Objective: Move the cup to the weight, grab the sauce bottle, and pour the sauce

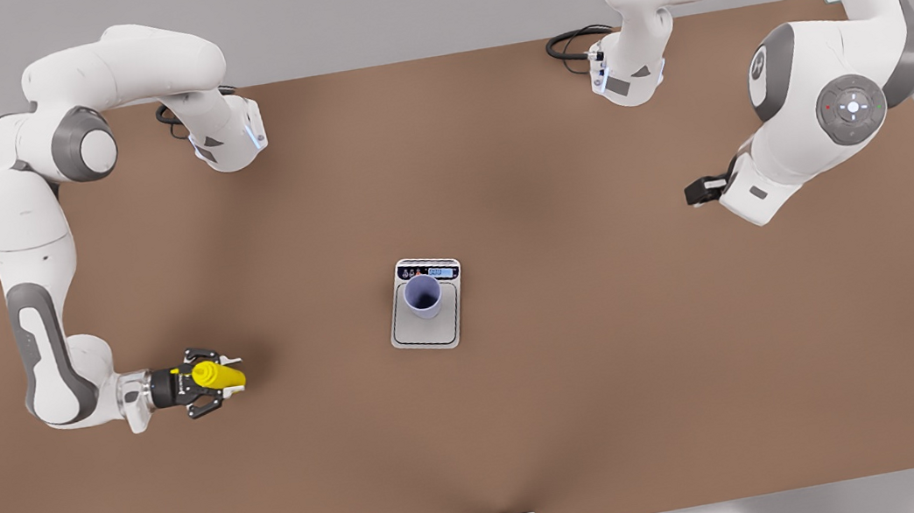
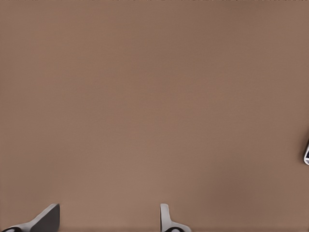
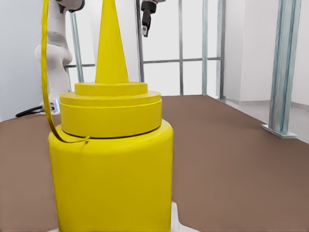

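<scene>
The right tool is seen clamped on the sauce bottle at the front view's left, low over the worktop. In the right wrist view the sauce bottle is shown close up, with the other arm beyond it. The left tool is seen with fingers apart above bare worktop. The cup is seen standing on the weight; its inside is dark, so any contents cannot be told.

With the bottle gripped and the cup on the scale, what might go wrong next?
1. The cup is narrow, so a pour from the sauce bottle could miss onto the weight.
2. The right gripper must carry it well across the table; it may slip.
</scene>
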Motion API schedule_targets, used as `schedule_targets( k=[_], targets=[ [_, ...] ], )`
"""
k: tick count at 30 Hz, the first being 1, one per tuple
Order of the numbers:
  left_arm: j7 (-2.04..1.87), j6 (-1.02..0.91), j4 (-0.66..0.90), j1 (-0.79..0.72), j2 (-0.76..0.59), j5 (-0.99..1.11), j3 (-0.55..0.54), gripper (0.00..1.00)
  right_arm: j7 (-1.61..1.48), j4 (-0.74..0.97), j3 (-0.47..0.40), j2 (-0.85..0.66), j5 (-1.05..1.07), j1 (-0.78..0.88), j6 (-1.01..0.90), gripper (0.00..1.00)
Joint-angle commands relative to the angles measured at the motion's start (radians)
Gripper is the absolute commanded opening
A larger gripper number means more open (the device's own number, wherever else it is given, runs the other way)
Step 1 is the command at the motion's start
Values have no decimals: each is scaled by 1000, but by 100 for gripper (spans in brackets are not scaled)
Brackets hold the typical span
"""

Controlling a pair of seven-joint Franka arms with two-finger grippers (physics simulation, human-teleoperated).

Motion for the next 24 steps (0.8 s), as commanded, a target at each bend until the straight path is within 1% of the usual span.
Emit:
schedule_targets(
  k=[1, 14, 17, 19, 21, 23, 24],
  targets=[
    [0, 0, 0, 0, 0, 0, 0, 100, 0, 1, 0, 5, 1, -4, 0, 53],
    [0, 0, 0, -2, 0, 0, 0, 100, -13, 9, 0, 48, 4, -4, 0, 56],
    [0, -2, 0, -2, 3, 0, 0, 100, -11, 9, 0, 50, 4, -4, 0, 66],
    [0, -2, 0, -2, 3, 0, 0, 100, -10, 11, 0, 50, 4, -4, 0, 81],
    [0, -2, 0, -2, 3, 0, 0, 100, -10, 11, 0, 50, 4, -4, 0, 87],
    [0, -2, 0, -2, 3, 0, 0, 100, -5, 11, 0, 51, 4, -4, 0, 100],
    [0, -2, 0, -2, 3, 0, 0, 100, 0, 11, 0, 51, 2, -4, 0, 100]
  ],
)
